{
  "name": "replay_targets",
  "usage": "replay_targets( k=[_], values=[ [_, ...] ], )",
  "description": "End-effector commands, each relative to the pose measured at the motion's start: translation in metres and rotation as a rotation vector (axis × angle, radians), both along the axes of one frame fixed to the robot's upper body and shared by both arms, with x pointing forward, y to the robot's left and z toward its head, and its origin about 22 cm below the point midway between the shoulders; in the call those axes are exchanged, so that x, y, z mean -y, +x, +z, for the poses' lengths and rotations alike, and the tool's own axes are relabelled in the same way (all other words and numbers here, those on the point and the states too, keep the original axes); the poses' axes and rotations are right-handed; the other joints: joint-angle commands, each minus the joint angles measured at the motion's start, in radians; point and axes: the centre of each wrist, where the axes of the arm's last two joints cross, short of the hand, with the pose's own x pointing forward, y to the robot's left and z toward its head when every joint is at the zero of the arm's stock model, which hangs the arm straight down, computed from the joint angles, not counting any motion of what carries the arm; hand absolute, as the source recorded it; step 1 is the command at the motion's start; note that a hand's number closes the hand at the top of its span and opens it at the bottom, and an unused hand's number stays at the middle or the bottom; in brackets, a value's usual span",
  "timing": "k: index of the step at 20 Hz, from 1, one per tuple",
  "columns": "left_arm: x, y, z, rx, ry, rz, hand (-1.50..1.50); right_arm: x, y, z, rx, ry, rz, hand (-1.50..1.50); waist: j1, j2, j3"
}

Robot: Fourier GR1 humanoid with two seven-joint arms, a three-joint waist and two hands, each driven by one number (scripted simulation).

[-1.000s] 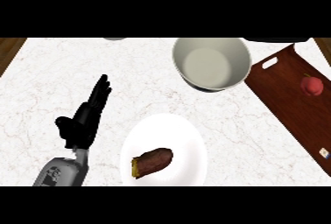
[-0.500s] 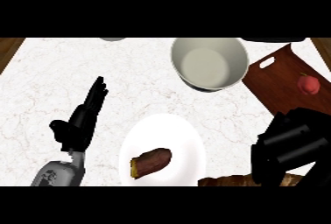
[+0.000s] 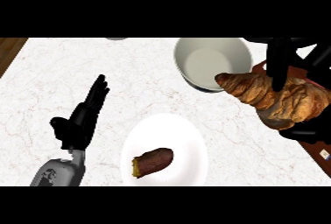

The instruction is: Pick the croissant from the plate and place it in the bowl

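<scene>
Gripping the croissant [image 3: 278, 98], the right hand [image 3: 284, 61] fills the right side of the head view, close to the camera, its black fingers curled down over the top of the pastry and more of the hand showing dark beneath it. The croissant is lifted clear of the bench [image 3: 129, 74]; its pointed golden-brown tip reaches left toward the lower right rim of the white bowl [image 3: 212, 61], overlapping that rim as seen from above. Whether it touches the bowl cannot be told. The bowl stands at the far side of the white marbled bench and nothing shows inside it.

Nearer the camera sits the round white plate [image 3: 169, 133], well apart from the bowl. On its lower left part lies a dark reddish-brown piece of food [image 3: 153, 162] with a pale yellow cut end, resting flat on the plate.

Left of the plate, the left hand [image 3: 81, 120] rests open over the bench, fingers straight and pointing away toward the far edge, thumb out to the side, with its grey forearm [image 3: 58, 173] coming in from the lower edge. It holds nothing and touches neither the plate nor the food.

A strip of dark red-brown board [image 3: 317, 153] shows at the right, mostly hidden behind the croissant and right hand.
</scene>
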Motion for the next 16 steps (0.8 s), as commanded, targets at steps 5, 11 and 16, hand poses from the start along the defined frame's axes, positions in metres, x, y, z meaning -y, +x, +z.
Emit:
replay_targets(
  k=[5,11,16],
  values=[
    [0.001,0.000,0.003,0.013,-0.005,-0.011,0.00,-0.038,0.063,-0.029,0.129,-0.119,-0.109,1.50,0.007,0.003,0.000],
    [0.000,0.012,0.003,0.016,0.004,0.005,0.00,-0.051,0.104,-0.074,0.142,-0.145,-0.153,1.50,0.004,0.005,0.001],
    [-0.004,0.003,0.001,-0.001,-0.002,-0.019,0.00,-0.035,0.131,-0.109,0.124,-0.185,-0.221,1.50,0.022,0.010,0.001]
  ],
)
